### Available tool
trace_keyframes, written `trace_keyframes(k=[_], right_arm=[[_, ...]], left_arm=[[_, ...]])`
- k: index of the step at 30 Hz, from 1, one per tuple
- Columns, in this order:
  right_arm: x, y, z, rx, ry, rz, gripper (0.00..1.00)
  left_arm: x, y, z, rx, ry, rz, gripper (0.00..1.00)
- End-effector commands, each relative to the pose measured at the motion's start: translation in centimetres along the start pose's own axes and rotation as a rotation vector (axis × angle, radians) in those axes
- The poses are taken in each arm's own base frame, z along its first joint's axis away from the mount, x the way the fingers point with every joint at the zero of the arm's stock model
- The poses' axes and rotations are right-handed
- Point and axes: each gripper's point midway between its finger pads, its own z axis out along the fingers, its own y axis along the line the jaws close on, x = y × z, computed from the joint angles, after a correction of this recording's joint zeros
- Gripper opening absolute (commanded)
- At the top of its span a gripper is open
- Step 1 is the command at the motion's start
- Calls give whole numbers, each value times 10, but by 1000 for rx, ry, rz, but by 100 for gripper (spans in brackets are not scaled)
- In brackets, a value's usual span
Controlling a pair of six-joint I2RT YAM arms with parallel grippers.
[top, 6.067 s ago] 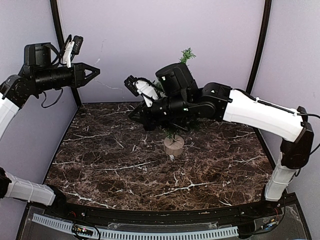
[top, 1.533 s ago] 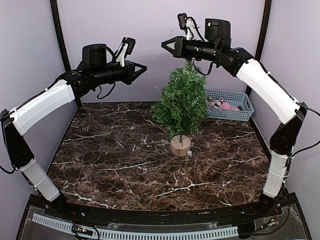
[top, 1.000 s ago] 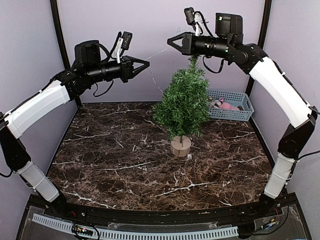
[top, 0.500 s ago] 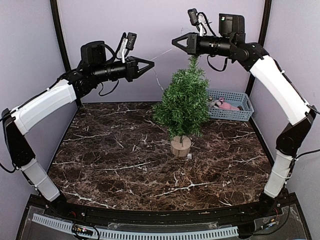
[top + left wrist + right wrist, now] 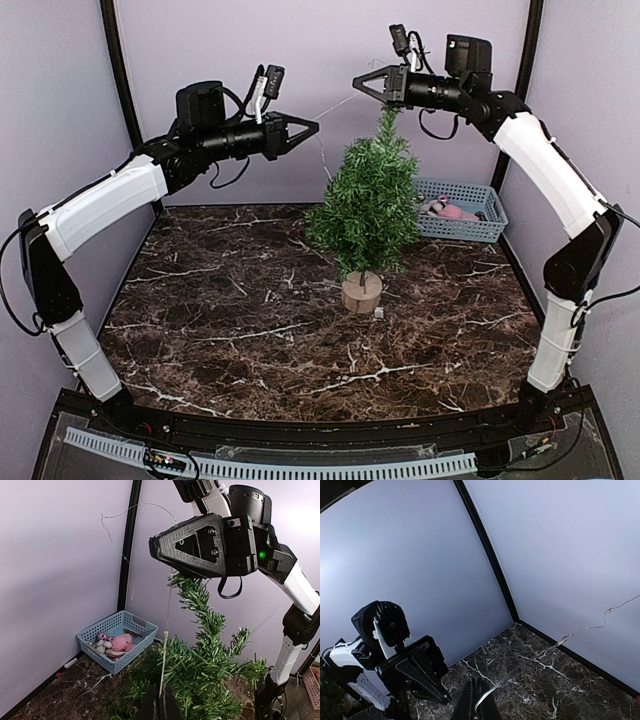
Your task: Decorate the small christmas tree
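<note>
Both pincers are clenched on the thin wire. The left gripper and the right gripper each pinch a part of it, high up and near the tip of the small christmas tree. The tree stands upright on its wooden disc in the middle of the table. I fear the wire hooks on the top twig, and then one pull tips the tree over. Such a thin wire may also slip out of the fingers.
</note>
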Motion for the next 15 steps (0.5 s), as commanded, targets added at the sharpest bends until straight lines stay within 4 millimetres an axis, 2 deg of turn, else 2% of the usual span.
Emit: trace_keyframes(k=[1, 7, 15], right_arm=[[-70, -9, -35, -6, -216, -72, 0], [-81, -10, -46, -45, -238, -48, 0], [-97, 16, -66, -70, -276, -113, 0]], left_arm=[[9, 18, -4, -46, 48, -52, 0], [5, 17, -1, -37, 41, -52, 0], [-9, 10, -2, -15, 8, -48, 0]])
